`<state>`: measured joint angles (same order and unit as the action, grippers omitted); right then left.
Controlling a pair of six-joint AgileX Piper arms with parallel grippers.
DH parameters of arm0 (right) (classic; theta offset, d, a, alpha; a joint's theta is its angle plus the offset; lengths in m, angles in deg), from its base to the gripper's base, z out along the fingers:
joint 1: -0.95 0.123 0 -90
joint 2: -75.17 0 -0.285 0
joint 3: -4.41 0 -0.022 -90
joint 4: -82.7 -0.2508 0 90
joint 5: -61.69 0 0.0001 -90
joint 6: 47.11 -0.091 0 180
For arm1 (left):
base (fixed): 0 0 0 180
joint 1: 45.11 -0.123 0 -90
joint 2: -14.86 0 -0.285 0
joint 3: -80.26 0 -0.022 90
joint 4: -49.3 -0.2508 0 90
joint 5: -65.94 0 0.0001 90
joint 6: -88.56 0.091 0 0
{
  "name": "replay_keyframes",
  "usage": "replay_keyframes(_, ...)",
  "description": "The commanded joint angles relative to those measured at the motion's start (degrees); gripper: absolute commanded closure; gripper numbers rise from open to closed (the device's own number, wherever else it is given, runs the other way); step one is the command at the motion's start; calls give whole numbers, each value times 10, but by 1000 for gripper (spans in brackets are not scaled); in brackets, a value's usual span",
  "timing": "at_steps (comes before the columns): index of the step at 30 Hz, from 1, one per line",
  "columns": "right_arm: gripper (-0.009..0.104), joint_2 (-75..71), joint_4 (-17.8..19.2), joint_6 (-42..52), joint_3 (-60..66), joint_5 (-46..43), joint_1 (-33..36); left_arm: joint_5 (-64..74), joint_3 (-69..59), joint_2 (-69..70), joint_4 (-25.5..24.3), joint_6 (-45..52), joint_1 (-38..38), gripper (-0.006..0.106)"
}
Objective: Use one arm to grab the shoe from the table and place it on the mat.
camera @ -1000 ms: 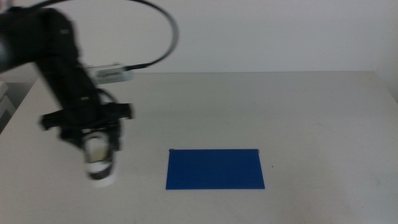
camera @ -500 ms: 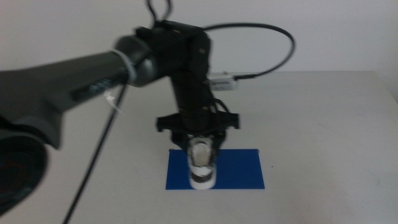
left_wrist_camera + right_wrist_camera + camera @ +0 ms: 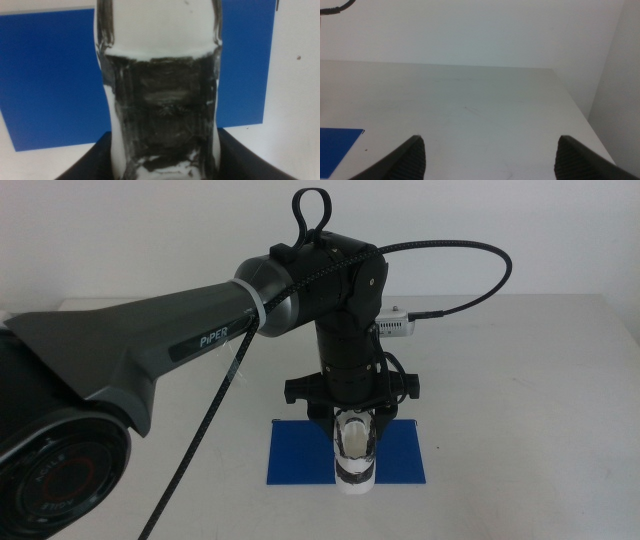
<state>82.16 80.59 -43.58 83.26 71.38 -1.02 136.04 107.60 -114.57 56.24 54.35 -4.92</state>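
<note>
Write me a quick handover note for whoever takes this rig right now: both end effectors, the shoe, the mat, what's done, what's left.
Left end effector: shut on the shoe, holding it over the blue mat.
Right end effector: open, waiting off to the side above bare table.
Done: shoe picked up and brought to the mat.
Left: set it down on the mat, release, pull the arm back. Whether the sole already touches the mat can't be told.
</note>
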Motion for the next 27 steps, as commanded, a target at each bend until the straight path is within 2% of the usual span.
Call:
replay_keyframes(1,29,-12,5,7,-5,-45,-3,52,18,37,4,-8,3,102)
replay_keyframes(14,29,-12,5,7,-5,-45,-3,53,18,37,-90,-4,3,102)
replay_keyframes(21,29,-12,5,7,-5,-45,-3,51,18,37,-161,-9,3,102)
replay_keyframes(24,29,-12,5,7,-5,-45,-3,53,18,37,-151,-45,4,102)
replay_keyframes(27,29,-12,5,7,-5,-45,-3,53,18,37,-117,-98,4,102)
